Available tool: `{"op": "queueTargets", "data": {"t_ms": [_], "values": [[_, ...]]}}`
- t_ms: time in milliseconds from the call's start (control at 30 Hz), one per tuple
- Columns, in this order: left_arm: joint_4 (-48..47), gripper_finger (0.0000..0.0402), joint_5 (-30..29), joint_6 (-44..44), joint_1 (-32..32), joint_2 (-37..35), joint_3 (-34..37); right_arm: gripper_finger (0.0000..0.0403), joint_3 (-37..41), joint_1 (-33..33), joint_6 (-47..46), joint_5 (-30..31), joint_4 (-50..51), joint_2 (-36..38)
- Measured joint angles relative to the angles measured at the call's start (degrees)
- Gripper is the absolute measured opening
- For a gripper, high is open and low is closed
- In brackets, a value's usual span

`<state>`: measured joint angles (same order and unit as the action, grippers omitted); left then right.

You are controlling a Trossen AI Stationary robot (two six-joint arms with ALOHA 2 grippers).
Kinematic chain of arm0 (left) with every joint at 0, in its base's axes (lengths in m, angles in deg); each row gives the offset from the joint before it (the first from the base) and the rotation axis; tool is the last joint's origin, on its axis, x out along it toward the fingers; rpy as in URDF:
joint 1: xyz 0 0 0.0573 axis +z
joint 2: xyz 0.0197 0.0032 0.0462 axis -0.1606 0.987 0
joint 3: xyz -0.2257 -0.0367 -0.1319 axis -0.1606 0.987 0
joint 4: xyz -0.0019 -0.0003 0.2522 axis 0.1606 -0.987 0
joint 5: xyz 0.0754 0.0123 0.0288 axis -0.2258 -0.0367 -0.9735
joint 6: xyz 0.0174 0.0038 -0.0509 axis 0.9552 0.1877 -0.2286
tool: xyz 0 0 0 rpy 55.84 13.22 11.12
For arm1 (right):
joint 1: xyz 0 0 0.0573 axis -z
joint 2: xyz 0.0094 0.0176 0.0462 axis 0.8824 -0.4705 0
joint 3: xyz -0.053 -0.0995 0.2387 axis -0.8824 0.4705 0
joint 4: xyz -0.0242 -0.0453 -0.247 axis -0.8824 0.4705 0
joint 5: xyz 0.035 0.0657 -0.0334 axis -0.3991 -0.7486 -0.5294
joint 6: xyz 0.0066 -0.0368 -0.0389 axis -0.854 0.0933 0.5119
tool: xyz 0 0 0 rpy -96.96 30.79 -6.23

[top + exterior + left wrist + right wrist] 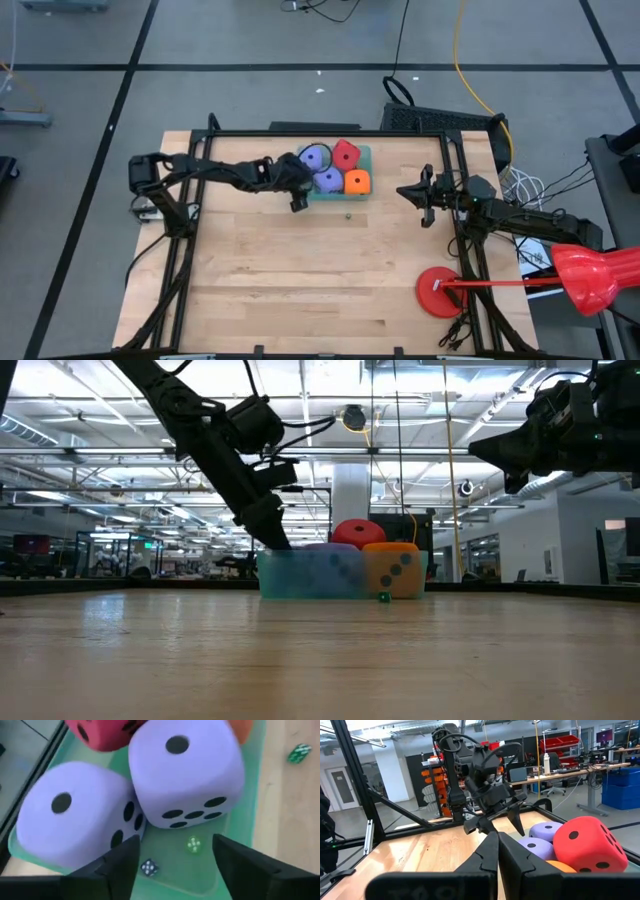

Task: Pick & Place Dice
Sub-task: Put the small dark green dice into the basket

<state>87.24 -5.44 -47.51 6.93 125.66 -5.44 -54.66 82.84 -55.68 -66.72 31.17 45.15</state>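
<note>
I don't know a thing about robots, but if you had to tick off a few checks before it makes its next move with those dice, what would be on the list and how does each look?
1. Left pincer open and empty: ok, fingers apart over the green tray.
2. Both purple dice in the tray: ok.
3. Red die and orange die in the tray: ok; the red one seems to sit higher than the others.
4. Right pincer out of the way: ok, shut, off by the table's right side.
5. Small green die on the wood beside the tray: not ok if it belongs inside.
6. Tiny dice under the left pincer settled: cannot tell.
</note>
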Motion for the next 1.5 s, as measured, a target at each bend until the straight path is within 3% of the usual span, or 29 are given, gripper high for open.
{"op": "queueTargets", "data": {"t_ms": [167, 300, 400, 533, 600, 667, 833, 1033, 1500], "values": [[1.0, 0.0272, -2.5, 1.21, -1.71, -2.52, 0.02, 0.0004, 0.01, 0.0, 0.0, 0.0, 0.01, 0.02], [-0.26, 0.0239, -1.29, 3.49, -2.79, -8.68, 0.02, 0.0004, -0.01, 0.0, 0.84, 0.05, 1.65, -0.01], [-1.94, 0.0188, 2.91, 4.26, -2.82, -15.24, 0.02, 0.0004, -0.01, 0.0, 1.29, 0.05, 2.03, -0.14], [-2.61, 0.009, 8.46, 3.55, -1.9, -23.76, 1.12, 0.0004, 0.0, 0.0, 1.33, 0.09, 2.19, -0.45], [-2.18, 0.0037, 9.68, 2.12, -1.76, -27.89, 2.66, 0.0004, -0.01, 0.0, 1.38, 0.09, 2.21, -0.46], [-0.81, 0.0011, 10.37, 0.68, -1.66, -32.0, 5.3, 0.0004, 0.0, 0.0, 1.36, 0.11, 2.39, -0.46], [6.61, 0.001, 10.35, -1.19, 0.39, -43.78, 16.78, 0.0004, -0.01, 0.0, 1.36, 0.11, 2.57, -0.46], [16.01, 0.0005, 16.51, -4.16, 3.93, -52.6, 29.18, 0.0004, 0.01, 0.0, 1.45, 0.18, 2.55, -0.46], [35.73, 0.0003, 17.84, -9.6, 4.92, -56.9, 45.62, 0.0004, -0.01, 0.0, 1.44, 0.11, 2.41, -0.46]]}}
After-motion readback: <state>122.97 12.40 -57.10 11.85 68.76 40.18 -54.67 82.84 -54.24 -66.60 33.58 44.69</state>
